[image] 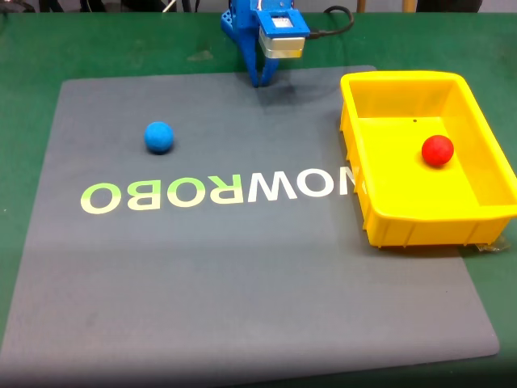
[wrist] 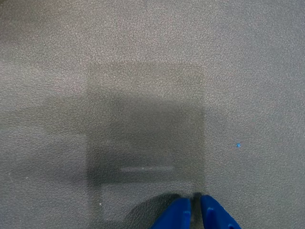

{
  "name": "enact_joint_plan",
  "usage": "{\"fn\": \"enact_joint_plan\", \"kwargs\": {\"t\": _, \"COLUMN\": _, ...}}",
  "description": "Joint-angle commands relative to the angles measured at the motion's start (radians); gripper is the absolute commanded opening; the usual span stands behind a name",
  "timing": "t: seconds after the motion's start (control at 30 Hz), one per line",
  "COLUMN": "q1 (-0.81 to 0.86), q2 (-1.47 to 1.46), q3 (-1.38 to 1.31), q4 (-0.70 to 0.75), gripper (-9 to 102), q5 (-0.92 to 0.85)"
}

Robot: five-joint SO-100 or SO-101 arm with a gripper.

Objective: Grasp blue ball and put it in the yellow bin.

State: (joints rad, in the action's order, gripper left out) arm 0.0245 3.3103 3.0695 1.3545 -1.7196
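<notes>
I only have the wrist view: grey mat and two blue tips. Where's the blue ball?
Observer: In the fixed view the blue ball sits on the grey mat, beyond the lettering's left part.
Operator: Bin?
Observer: The yellow bin is at the mat's right edge.
Operator: Anything in it?
Observer: A red ball lies inside.
Operator: End effector position?
Observer: The end effector is at the mat's far edge, between ball and bin; its tips look nearly together.
</notes>
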Motion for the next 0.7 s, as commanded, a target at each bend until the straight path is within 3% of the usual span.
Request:
{"fn": "enact_joint_plan", "kwargs": {"t": 0.0, "q1": -0.012, "q2": 0.015, "q3": 0.031, "q4": 0.026, "gripper": 0, "q5": 0.035}}
{"fn": "enact_joint_plan", "kwargs": {"t": 0.47, "q1": -0.014, "q2": 0.014, "q3": 0.031, "q4": 0.025, "gripper": 0, "q5": 0.044}}
{"fn": "enact_joint_plan", "kwargs": {"t": 0.67, "q1": 0.144, "q2": 0.012, "q3": -0.071, "q4": -0.084, "gripper": 30, "q5": -0.015}}
